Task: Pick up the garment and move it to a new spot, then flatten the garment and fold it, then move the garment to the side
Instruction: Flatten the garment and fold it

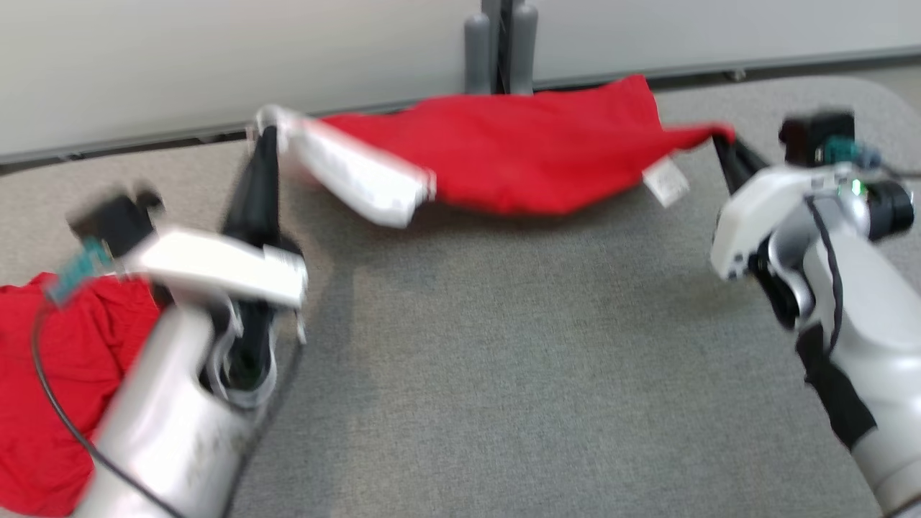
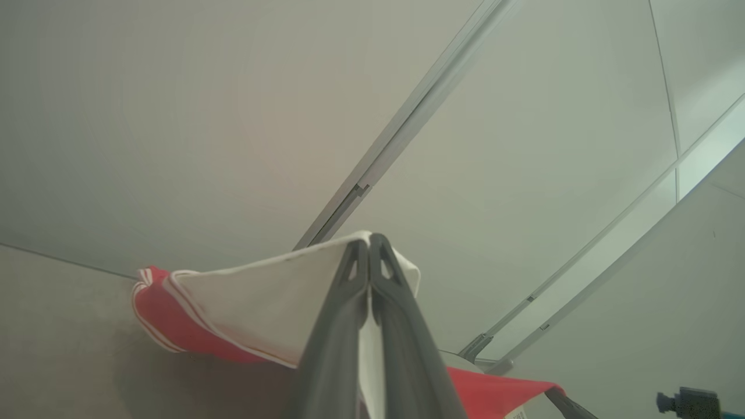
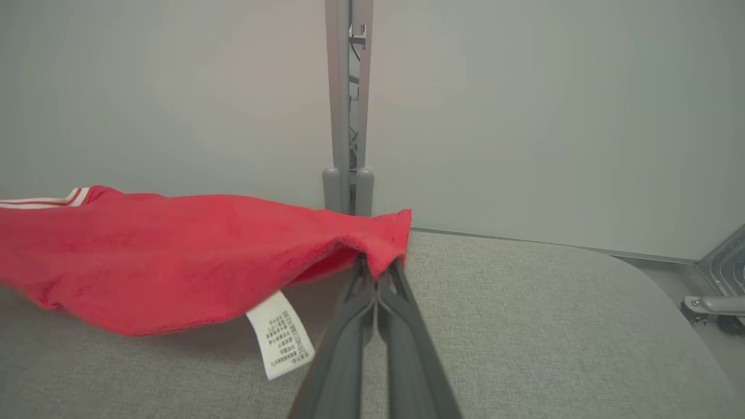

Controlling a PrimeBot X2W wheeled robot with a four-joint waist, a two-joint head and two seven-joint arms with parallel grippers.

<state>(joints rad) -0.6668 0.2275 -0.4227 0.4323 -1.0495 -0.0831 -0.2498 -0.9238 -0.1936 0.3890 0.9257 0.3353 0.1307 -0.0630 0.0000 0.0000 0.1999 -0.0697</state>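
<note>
Red cloth heap (image 1: 43, 403) at far left of head view, crumpled, partly hidden behind the left forearm; blurred, so no detail. Left gripper (image 1: 266, 133) raised over the far left part of the grey fabric-covered table (image 1: 504, 360), fingers pressed together on the white-panelled end of the garment (image 1: 525, 158). Left wrist view confirms: left gripper (image 2: 369, 241) tips closed with white cloth (image 2: 262, 302) pinched between them, red striped trim along the panel's lower edge. Garment hangs stretched between the two grippers along the table's far edge, in front of the pale wall and the grey post (image 1: 500, 43); the middle sags low over the table with a shadow beneath, contact not resolvable. White care label (image 1: 665, 181) dangles from the underside near the right end; printed lines visible in right wrist view (image 3: 279, 334), unreadable. Right gripper (image 1: 723, 140) holds the red corner at far right, fingers closed on the hem; right wrist view shows gripper (image 3: 377, 267) tips buried in the folded red edge (image 3: 174, 262), post (image 3: 348, 116) directly behind.
</note>
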